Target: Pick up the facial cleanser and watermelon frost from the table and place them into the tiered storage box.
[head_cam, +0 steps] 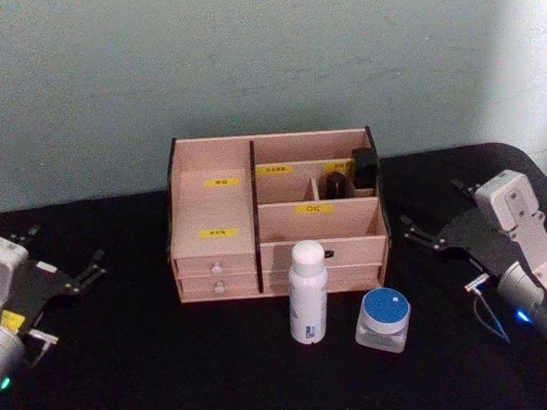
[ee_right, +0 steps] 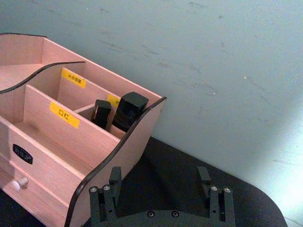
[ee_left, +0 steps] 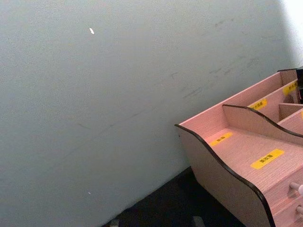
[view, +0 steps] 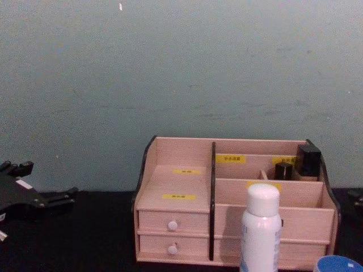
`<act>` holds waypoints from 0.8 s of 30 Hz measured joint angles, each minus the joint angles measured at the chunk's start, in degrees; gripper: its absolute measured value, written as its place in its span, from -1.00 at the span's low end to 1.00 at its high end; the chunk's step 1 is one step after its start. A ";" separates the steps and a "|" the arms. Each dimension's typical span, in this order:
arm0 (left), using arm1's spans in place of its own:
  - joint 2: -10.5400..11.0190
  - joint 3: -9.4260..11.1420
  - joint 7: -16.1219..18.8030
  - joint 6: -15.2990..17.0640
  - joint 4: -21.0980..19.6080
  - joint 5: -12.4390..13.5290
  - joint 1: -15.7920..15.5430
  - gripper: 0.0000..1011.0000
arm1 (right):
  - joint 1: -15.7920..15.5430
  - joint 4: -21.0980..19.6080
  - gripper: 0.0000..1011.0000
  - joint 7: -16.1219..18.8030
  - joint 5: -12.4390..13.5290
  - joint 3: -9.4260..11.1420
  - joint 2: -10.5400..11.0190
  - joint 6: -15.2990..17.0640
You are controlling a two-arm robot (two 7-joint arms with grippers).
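Black table (head_cam: 173, 378): facial cleanser (head_cam: 308, 291), watermelon frost (head_cam: 384, 319) before tiered storage box (head_cam: 218, 208), between left pincer (head_cam: 64, 247), right pincer (head_cam: 432, 205), both wide.

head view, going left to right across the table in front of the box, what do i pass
left gripper → bottle → jar → right gripper

Had the tiered storage box (head_cam: 209, 209) at the back middle of the table (head_cam: 173, 378), close to the wall (head_cam: 246, 58). Spotted the bottle (head_cam: 308, 296) upright just in front of its right half, the jar (head_cam: 384, 321) right of the bottle and a bit nearer. Found a container (head_cam: 365, 171) in the box's back-right compartment, a smaller container (head_cam: 335, 183) just left of it. Saw the left gripper (head_cam: 67, 250) way out left, the right gripper (head_cam: 433, 206) way out right.
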 joint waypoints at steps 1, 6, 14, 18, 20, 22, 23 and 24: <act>0.00 0.00 0.00 0.00 0.00 0.00 0.00 0.98 | 0.00 0.00 0.98 0.00 0.00 0.00 0.00 0.00; 0.00 0.00 0.00 0.00 0.00 0.00 0.00 0.98 | 0.00 0.00 0.98 0.00 0.00 0.00 0.00 0.00; 0.00 0.00 0.00 0.00 0.00 0.00 0.00 0.98 | 0.00 0.00 0.98 0.00 0.00 0.00 0.00 0.00; 0.00 0.00 0.00 0.00 0.00 0.00 0.00 0.98 | 0.00 0.00 0.98 0.00 0.00 0.00 0.00 0.00; 0.00 0.00 0.00 0.00 0.00 0.00 0.00 0.98 | 0.00 0.00 0.98 0.00 0.00 0.00 0.00 0.00; 0.00 0.00 0.00 0.00 0.00 0.00 0.00 0.98 | 0.00 0.00 0.98 0.00 0.00 0.00 0.00 0.00; 0.00 0.00 0.00 0.00 0.00 0.00 0.00 0.98 | 0.00 0.00 0.98 0.00 0.00 0.00 0.00 0.00; 0.00 0.00 0.00 0.00 0.00 0.00 0.00 0.98 | 0.00 0.00 0.98 0.00 0.00 0.00 0.00 0.00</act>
